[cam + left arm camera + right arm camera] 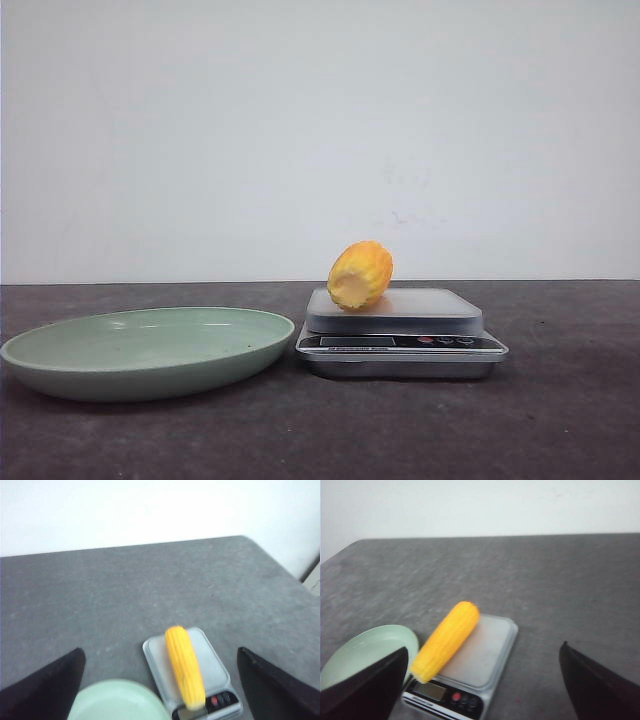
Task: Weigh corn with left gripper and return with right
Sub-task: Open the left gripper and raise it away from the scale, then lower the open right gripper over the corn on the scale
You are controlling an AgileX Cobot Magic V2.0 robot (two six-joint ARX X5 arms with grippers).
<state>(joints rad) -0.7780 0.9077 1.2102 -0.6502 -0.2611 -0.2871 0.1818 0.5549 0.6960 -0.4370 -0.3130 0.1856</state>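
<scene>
Front view: corn [360,275] is lying on the kitchen scale [400,334], on the left part of its platform, pale cut end facing the camera. Scale is sitting on the dark table [560,420] right of centre. Green plate [145,350] is sitting at 9 o'clock of the scale, rim just beside the scale's edge; cannot tell if they are touching. No arm is showing in this view.

Left wrist view: left claw [160,692] is standing wide, both black fingers [47,687] apart at the frame sides, holding nothing and hanging above the table. Corn [185,667] is lying lengthwise along the scale [212,667], one end overhanging the button panel. Plate [120,702] is showing just beside the scale.

Right wrist view: right claw [482,690] is also standing wide and holding nothing, fingers [597,687] well clear of the corn [446,641]. Corn is lying diagonally over the scale [480,665], its lower end reaching past the platform edge toward the plate [365,652]. Display is blurred, reading not legible.
</scene>
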